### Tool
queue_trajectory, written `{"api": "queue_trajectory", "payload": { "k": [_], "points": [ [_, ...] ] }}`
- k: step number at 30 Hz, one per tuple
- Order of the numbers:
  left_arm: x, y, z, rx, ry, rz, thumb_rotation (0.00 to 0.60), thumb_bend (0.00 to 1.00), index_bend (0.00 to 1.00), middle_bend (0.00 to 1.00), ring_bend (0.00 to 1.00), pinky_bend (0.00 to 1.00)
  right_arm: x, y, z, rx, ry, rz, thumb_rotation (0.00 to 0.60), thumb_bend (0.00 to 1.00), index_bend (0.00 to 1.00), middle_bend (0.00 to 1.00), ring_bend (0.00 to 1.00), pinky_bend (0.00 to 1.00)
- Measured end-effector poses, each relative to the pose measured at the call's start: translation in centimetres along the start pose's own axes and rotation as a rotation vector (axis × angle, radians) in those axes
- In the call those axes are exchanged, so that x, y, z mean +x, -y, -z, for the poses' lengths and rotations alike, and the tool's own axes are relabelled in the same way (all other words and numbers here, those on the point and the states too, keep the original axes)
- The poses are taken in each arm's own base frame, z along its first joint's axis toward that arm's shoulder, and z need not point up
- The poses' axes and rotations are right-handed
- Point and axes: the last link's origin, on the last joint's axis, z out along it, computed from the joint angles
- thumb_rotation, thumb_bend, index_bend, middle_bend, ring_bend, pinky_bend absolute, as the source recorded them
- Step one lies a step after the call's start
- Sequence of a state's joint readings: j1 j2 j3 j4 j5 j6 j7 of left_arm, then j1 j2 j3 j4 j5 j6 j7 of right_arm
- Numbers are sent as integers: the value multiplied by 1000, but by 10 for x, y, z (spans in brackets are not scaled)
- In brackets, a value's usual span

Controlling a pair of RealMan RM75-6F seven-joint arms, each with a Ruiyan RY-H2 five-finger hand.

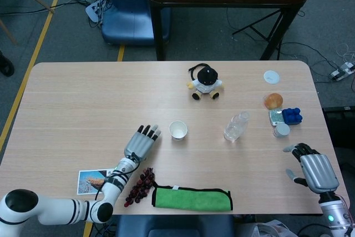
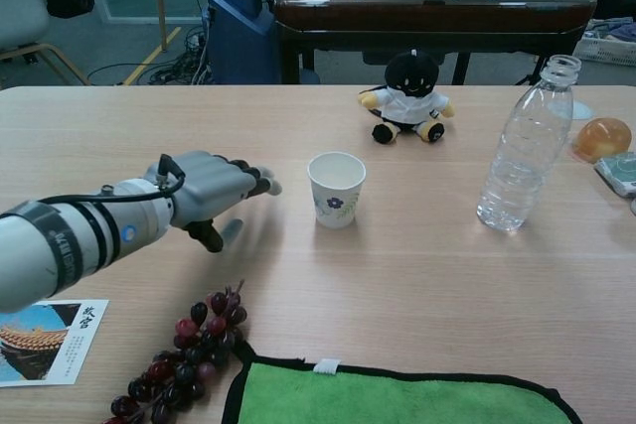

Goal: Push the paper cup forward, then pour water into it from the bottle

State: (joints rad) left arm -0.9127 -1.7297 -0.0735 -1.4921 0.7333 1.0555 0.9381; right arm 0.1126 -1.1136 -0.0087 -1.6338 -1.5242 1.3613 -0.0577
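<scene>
- While the paper cup stands upright on the bench, the left robot hand hovers beside it, fingers spread, holding nothing.
- The right robot hand hovers near the bench edge, fingers loosely apart, well clear of the bottle.
</scene>
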Motion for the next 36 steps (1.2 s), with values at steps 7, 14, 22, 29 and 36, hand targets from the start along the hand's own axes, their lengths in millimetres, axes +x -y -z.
{"api": "queue_trajectory", "payload": {
  "k": [7, 14, 22, 29, 36],
  "points": [
    [5, 48, 41, 95, -27, -31, 600, 596, 55, 0, 0, 79, -6, 0, -4, -4, 4, 16, 600, 214, 342, 327, 230, 390],
    [1, 93, 87, 182, -50, -28, 600, 593, 55, 0, 0, 79, -13, 3, -9, 1, -20, 10, 600, 184, 343, 286, 201, 357],
    [-19, 133, 141, 272, -69, -11, 600, 591, 58, 0, 0, 79, -18, 6, -18, 19, -74, -42, 600, 130, 316, 252, 172, 328],
    [-33, 154, 185, 333, -81, 22, 600, 554, 59, 0, 0, 79, -22, 9, -30, 31, -100, -111, 600, 100, 291, 228, 168, 316],
    [-50, 170, 214, 396, -87, 92, 600, 387, 63, 0, 0, 78, -25, 16, -50, 52, -138, -161, 600, 63, 285, 219, 164, 309]
  ]
}}
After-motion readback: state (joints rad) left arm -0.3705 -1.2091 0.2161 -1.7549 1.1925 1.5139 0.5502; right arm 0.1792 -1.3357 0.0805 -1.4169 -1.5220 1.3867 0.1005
